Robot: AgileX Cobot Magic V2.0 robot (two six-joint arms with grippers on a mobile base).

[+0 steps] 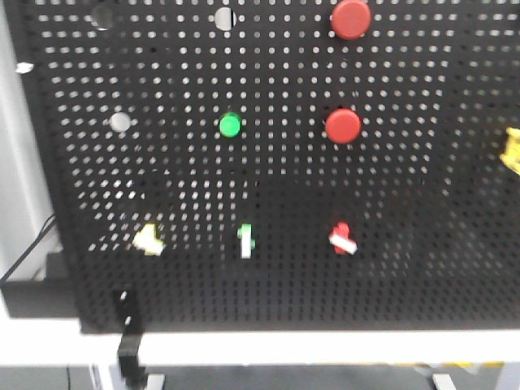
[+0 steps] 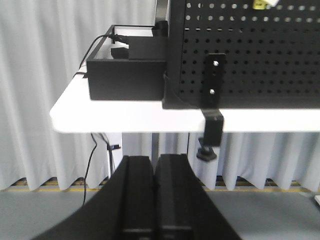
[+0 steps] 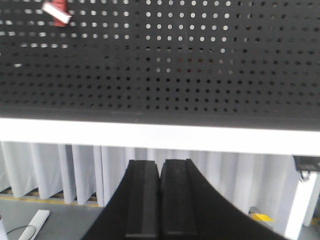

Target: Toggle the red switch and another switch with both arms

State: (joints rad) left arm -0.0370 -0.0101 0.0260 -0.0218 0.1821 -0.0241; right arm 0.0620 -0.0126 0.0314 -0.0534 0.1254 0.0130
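Note:
The red switch (image 1: pixel 342 240), a small red toggle with a white lever, sits low on the black pegboard (image 1: pixel 422 211), right of centre. It also shows at the top left of the right wrist view as the red switch (image 3: pixel 56 11). The other switch (image 1: pixel 149 240), pale yellow, sits on the same row at the left; a sliver of it (image 2: pixel 265 4) touches the left wrist view's top edge. My left gripper (image 2: pixel 156 160) is shut and empty, below the table edge. My right gripper (image 3: pixel 160 162) is likewise shut and empty, below the table. Neither gripper appears in the front view.
Between the two switches stands a white toggle on a green base (image 1: pixel 245 241). Above are two big red push buttons (image 1: pixel 343 126), a green button (image 1: pixel 230 124) and three grey knobs (image 1: pixel 120 122). A black clamp (image 2: pixel 212 125) grips the white table (image 2: pixel 125 117); a black box (image 2: pixel 125 75) stands at the left.

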